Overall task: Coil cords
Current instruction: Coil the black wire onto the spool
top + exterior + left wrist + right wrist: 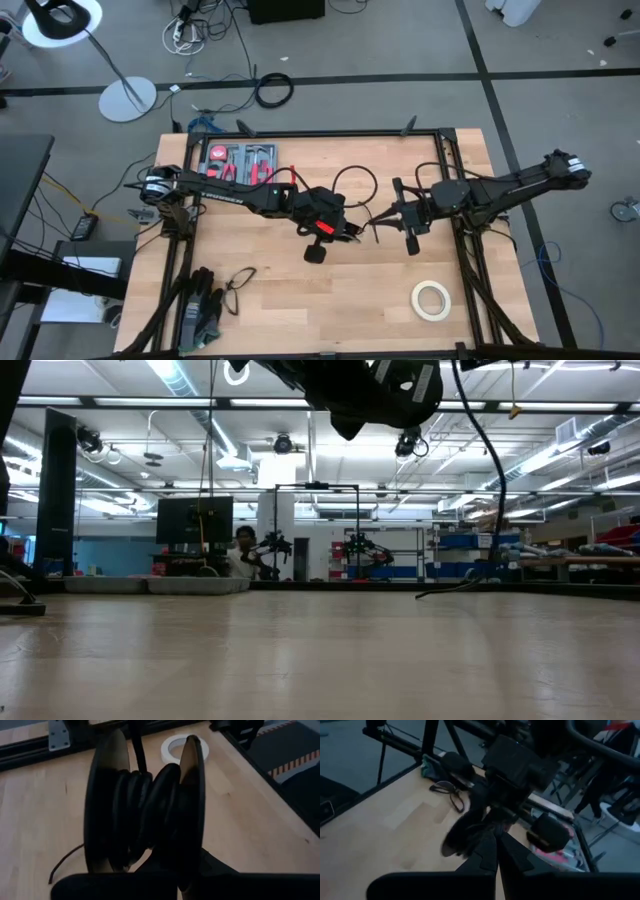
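Note:
My left gripper [335, 228] is over the table's middle, shut on a black reel with two round side discs [107, 795]. The thin black cord [142, 805] is wound in several turns between the discs. My right gripper [380, 222] is just to the right of the reel, its fingers [487, 852] shut and pointing at the reel [462, 837]. A loose loop of the cord [357, 178] stands out on the far side of the two grippers. In the low view a stretch of cord [495, 480] hangs down, and its lower end [440, 592] lies on the table. My left gripper holds the reel lifted clear of the table, with the wound cord facing its wrist camera. Its own dark body [150, 880] hides where the fingers meet the reel. My right gripper comes level from the table's right with its fingers closed together, close beside the reel. The cord at them [372, 222] is too thin to show which part they are on.
A cream tape roll [432, 299] lies at the near right. Glasses [238, 285] and dark gloves [200, 308] lie at the near left. A tray of red-handled tools [240, 160] stands at the far left. Black frame rails [455, 175] run along the table's sides.

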Tool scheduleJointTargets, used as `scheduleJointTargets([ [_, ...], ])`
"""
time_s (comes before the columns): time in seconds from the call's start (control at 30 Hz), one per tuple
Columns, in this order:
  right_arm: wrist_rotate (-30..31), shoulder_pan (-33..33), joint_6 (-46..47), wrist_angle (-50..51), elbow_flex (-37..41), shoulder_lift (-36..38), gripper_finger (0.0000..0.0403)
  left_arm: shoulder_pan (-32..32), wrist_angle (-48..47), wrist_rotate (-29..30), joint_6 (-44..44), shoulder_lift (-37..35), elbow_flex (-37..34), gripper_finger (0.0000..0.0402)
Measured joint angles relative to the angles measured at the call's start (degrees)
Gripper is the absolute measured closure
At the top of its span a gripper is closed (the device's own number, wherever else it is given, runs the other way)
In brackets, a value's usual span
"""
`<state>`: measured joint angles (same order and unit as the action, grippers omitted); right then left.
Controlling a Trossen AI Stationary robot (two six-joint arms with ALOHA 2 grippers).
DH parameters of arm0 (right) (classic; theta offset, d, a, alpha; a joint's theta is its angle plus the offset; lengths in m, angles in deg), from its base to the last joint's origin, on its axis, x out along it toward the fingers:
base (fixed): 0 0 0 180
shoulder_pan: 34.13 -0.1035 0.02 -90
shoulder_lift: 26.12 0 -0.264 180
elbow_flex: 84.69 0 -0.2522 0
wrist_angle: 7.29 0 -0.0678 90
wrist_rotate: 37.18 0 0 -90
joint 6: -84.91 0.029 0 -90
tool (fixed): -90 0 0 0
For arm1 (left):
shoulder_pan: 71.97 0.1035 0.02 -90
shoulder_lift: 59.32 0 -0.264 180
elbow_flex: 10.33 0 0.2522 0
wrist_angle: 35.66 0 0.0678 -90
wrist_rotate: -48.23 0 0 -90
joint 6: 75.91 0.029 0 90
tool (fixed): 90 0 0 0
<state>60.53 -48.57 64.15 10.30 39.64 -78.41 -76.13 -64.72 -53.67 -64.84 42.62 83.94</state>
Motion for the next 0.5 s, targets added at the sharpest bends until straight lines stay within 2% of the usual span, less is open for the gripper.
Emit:
scheduleJointTargets([
  [0.13, -4.7, 2.9, -4.1, -3.7, 0.0, -1.7, 0.0402, -0.1, 2.0, -3.0, -0.1, 0.0, 0.0, 0.0402],
  [0.3, -9.5, 6.0, -6.2, -8.6, 0.0, -4.7, 0.0402, -0.4, 3.0, -3.2, 0.1, 0.0, 0.0, 0.0402],
  [0.5, -10.2, 7.4, -6.5, -14.4, 0.0, -9.5, 0.0402, -0.8, 3.6, -3.0, -0.3, 0.0, -0.1, 0.0402],
])
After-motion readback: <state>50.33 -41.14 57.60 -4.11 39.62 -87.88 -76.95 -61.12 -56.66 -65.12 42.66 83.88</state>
